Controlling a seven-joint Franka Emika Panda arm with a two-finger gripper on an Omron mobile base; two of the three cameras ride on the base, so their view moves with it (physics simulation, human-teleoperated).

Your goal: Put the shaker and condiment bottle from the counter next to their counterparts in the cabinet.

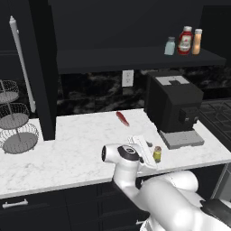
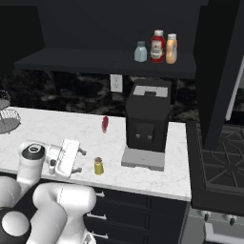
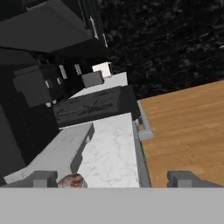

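1. At the far left of the left base view a tiered wire basket stand (image 1: 17, 131) is seen on the counter (image 1: 76, 144); its baskets look bare, and its left side is cut off by the frame edge.
2. A small red object (image 1: 122, 118) lies on the marble in mid-frame; what it is cannot be made out.
3. The gripper (image 2: 82, 158) is held low over the counter's front edge, its fingers spread wide apart with nothing between them.
4. The shaker (image 1: 157, 154) stands upright just beside the gripper, to its right, untouched.
5. A black coffee machine (image 1: 173, 106) is placed right of centre, directly below the shelf.
6. On the cabinet (image 1: 135, 56) shelf, upper right, three items are lined up: a pale blue shaker (image 1: 169, 46), a red bottle (image 1: 185, 40), then the condiment bottle (image 1: 196, 41), close beside the red one.
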